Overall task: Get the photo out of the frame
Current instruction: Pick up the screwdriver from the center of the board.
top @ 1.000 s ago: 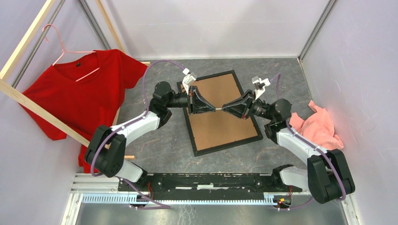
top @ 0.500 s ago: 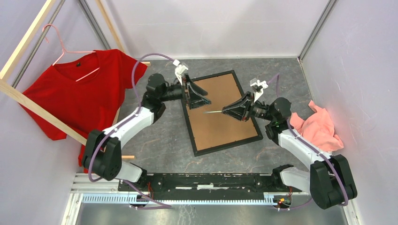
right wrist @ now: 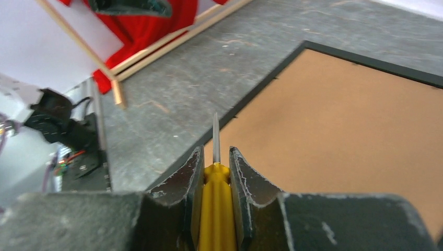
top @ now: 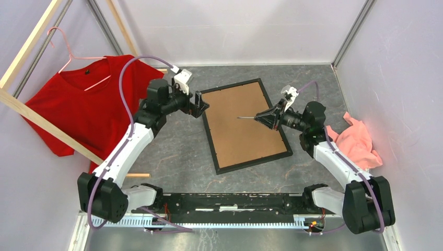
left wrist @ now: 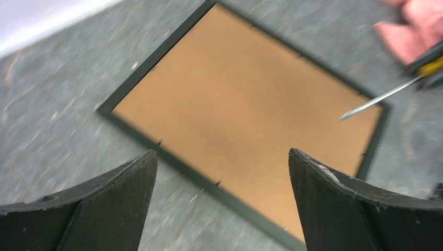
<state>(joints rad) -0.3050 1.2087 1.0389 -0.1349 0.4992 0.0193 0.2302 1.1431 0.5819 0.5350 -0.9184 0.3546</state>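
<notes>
A second ago both grippers met over the middle of the frame (top: 209, 137), each with a hand on the screwdriver (right wrist: 216, 209). Now my left gripper (top: 200, 103) has let go and pulled back to the frame's upper-left corner in the top view, its jaws spread wide and holding nothing. The right gripper (top: 264, 116) has the tool to itself, clamped on the yellow handle right of centre, with the shaft pointing left and its tip over the backing board (top: 243, 125). So I read the handover as done, and the prying can start. The frame lies face down on the table (top: 172, 151) at the centre of the view, with the board seated and small tabs (left wrist: 218, 183) showing along its inner edge. I can't see the photo; I judge it sits under that board, so nothing is out yet.
</notes>
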